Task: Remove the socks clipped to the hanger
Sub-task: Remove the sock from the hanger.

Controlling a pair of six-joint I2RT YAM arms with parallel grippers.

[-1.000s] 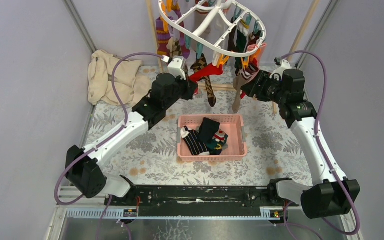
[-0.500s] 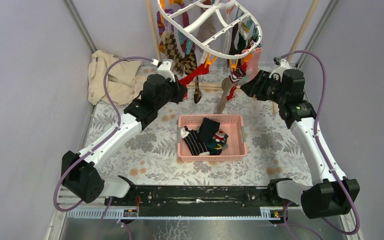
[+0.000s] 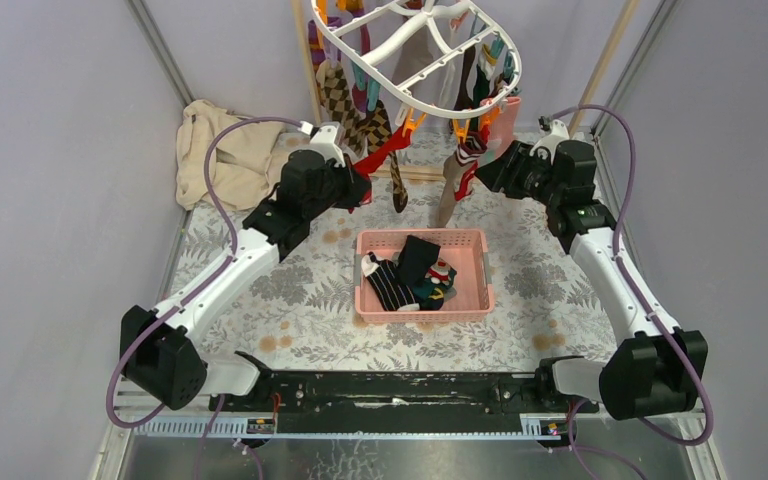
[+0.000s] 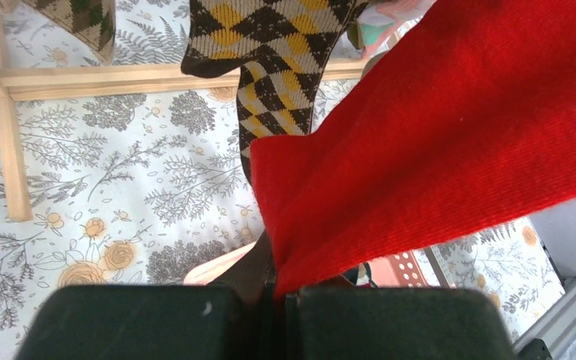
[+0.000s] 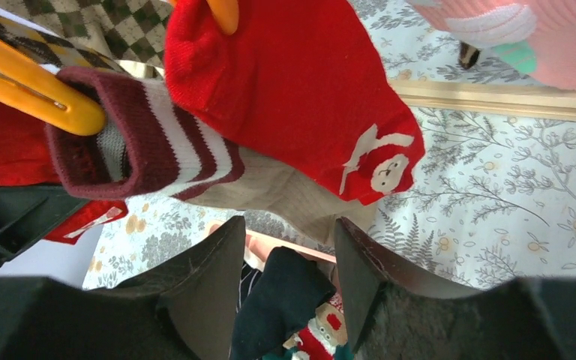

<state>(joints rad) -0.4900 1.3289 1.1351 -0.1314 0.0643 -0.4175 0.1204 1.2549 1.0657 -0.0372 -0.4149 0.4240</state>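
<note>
Lilac walls close in a table with a grey floral cover. At its far end the socks dangle from the tilted white hanger, well above the surface. They look light, soft and stretchy, so a pinch on a thick fold at toe or foot should hold better than a nip at an edge. The hanger hangs free, so I judge any tug will swing it.

The left gripper is clamped tight on the low end of 1 red sock, which runs taut up to its clip. The right gripper stands half open just below a striped sock held by an orange clip; nothing lies between its fingers.

Below sits a pink basket with a few socks. Behind it are a wooden frame and a beige cloth.
</note>
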